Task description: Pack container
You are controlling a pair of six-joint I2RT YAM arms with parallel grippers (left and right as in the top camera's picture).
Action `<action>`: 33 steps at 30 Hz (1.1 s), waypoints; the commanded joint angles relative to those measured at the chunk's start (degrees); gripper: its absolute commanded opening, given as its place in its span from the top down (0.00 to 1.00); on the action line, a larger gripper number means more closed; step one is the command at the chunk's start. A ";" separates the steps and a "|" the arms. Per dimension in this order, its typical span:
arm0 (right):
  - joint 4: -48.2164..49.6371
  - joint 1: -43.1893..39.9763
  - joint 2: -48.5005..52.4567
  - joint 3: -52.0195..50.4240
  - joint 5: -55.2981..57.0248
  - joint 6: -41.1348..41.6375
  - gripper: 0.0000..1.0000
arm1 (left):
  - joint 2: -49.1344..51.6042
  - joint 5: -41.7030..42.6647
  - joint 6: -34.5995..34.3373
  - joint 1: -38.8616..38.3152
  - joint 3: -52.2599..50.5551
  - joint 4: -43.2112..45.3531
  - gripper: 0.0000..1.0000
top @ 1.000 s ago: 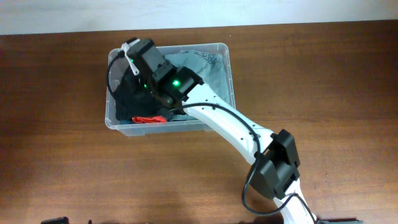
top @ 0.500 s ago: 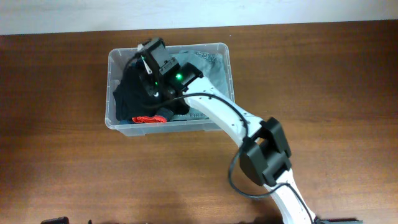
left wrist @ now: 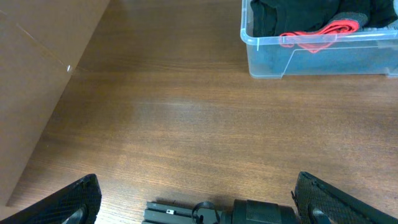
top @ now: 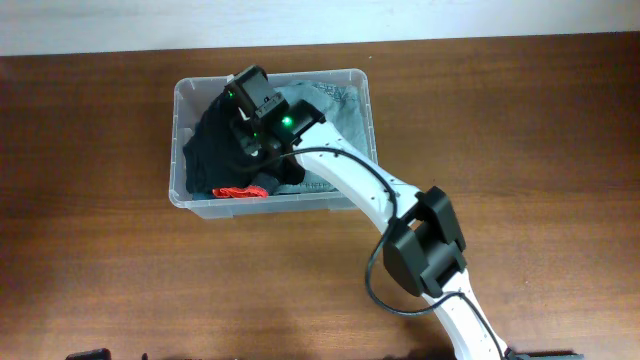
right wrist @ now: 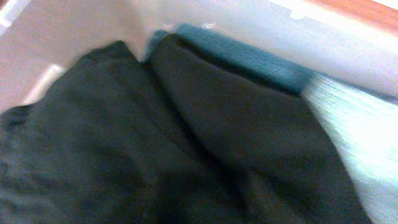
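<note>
The container (top: 181,140) is a clear plastic bin at the back of the table, filled with clothes. A dark garment (top: 212,150) fills its left half, with a red piece (top: 240,191) at the front wall and a grey-green garment (top: 340,112) on the right. My right gripper (top: 247,92) reaches down into the bin over the dark garment. Its fingers are hidden; the right wrist view shows mostly dark cloth (right wrist: 155,143) and the bin wall (right wrist: 249,22). My left gripper (left wrist: 196,182) hangs open over bare table, short of the container (left wrist: 311,59).
The bin stands on a brown wooden table (top: 520,130) with a pale wall behind it. My right arm's white links and black elbow (top: 428,255) stretch from the front edge across the table to the bin. A teal fold (right wrist: 249,62) lies against the bin's wall.
My right gripper has shifted a little to the right inside the bin, and its elbow has swung left. The left arm has not moved.
</note>
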 commanded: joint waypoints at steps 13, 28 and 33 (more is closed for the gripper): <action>-19.89 -7.48 -27.91 9.35 15.15 2.32 0.01 | -0.11 -0.57 0.04 -0.28 -0.07 0.02 0.01; -51.78 -14.45 -39.26 9.35 14.47 8.59 0.01 | -0.11 -0.57 0.04 -0.28 -0.07 0.02 0.01; -54.93 -14.45 -39.01 9.05 7.67 8.35 0.01 | -0.11 -0.57 0.04 -0.28 -0.07 0.02 0.01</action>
